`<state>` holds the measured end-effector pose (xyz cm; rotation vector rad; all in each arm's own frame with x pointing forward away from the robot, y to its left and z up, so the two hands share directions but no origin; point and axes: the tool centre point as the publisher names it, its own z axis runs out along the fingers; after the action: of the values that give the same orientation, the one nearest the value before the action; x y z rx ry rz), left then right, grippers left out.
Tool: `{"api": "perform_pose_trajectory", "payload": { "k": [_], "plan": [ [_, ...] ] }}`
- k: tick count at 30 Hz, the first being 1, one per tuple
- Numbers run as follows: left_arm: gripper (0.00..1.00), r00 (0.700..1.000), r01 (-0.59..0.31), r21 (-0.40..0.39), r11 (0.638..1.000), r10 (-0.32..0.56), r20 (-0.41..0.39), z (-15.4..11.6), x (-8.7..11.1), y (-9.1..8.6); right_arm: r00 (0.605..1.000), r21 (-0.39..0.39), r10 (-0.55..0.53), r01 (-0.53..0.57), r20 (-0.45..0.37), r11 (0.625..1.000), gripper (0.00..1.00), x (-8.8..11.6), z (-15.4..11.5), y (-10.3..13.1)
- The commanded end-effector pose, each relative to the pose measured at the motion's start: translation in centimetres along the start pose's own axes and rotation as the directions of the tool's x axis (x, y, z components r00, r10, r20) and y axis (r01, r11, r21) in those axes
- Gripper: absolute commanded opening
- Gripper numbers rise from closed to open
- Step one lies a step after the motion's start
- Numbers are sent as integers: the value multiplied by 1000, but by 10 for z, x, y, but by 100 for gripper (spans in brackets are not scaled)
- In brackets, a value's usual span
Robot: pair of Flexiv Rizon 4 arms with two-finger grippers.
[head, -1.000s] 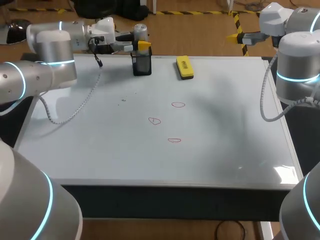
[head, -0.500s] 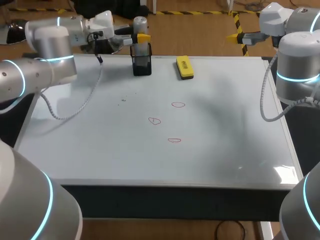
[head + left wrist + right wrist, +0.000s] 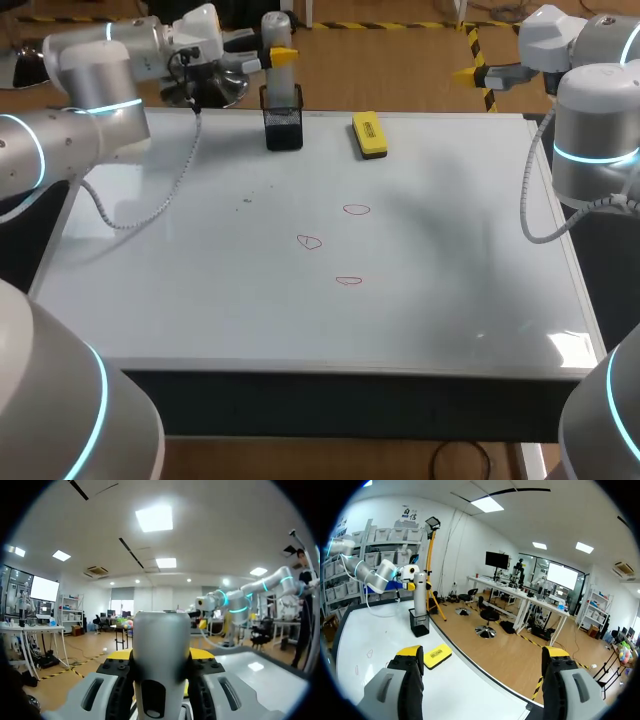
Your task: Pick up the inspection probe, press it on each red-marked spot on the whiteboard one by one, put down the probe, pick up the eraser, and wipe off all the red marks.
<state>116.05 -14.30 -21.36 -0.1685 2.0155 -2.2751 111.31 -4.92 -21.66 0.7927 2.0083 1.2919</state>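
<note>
While the left gripper [image 3: 280,53] was clamped on the inspection probe [image 3: 277,25], both yellow-tipped fingers pressing its grey barrel from 2 sides, the probe stood upright in the black holder [image 3: 284,130]. Its lower end was still inside the holder, not yet out. The holder sat close up by the whiteboard's [image 3: 450,300] far edge. The yellow eraser [image 3: 369,135] lay just to its right, near that same edge and not touching the holder. The 3 red marks [image 3: 356,209] were bunched around the middle of the board, well apart from holder and eraser, with a wide stretch of white between them and every edge. The right gripper [image 3: 478,72] hung out past the far edge, off the board near the right corner, fingers spread wide with nothing in them.
</note>
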Motion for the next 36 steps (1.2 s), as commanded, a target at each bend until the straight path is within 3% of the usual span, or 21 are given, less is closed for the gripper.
{"api": "perform_pose_trajectory", "payload": {
  "k": [1,13,21,28,36],
  "plan": [
    [0,1000,-7,-1,1000,7,23,0,7,-13,1000,1,0,0,-1,1000,100,0,0,0],
    [0,999,-33,37,999,32,28,1,10,-56,1000,1,0,0,-1,1000,100,0,0,0],
    [0,999,-9,20,1000,8,49,-16,9,-65,1000,1,0,0,-1,1000,100,0,0,0],
    [0,996,-4,35,999,1,92,-49,5,-76,1000,1,0,0,-1,1000,100,0,0,0],
    [0,992,-2,49,999,-4,122,-83,4,-72,1000,1,0,0,-1,1000,100,0,0,0]
  ]
}}
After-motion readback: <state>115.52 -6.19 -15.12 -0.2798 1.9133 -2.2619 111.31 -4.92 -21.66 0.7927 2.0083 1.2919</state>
